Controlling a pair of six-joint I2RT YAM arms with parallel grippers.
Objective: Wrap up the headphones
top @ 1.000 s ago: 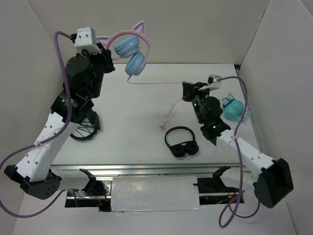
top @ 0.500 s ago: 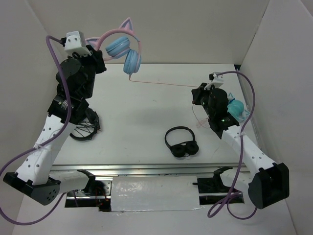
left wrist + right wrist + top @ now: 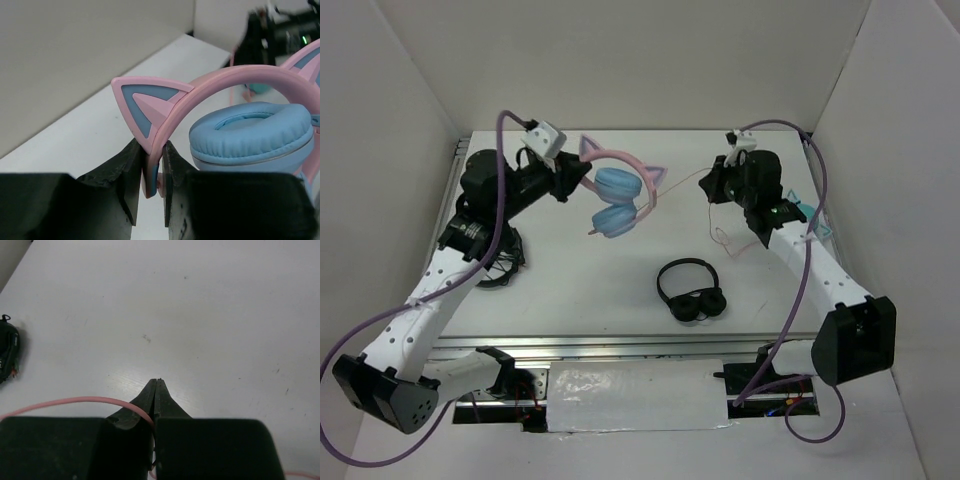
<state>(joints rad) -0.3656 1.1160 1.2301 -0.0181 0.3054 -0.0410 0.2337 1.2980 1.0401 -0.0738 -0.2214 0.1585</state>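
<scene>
The headphones (image 3: 617, 185) have a pink band, pointy pink-and-blue cat ears (image 3: 145, 107) and two puffy light blue ear cups (image 3: 250, 130). They're up in the air over the middle part of the table (image 3: 580, 290), tipped sideways with the cups stacked close together. The left gripper (image 3: 150, 167) pinches the band right at one cat ear. The thin pink cable (image 3: 65, 401) runs off to the right, pinched in the right gripper (image 3: 156, 390).

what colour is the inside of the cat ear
Cat ear blue inside, pink rim; left wrist view.
</scene>
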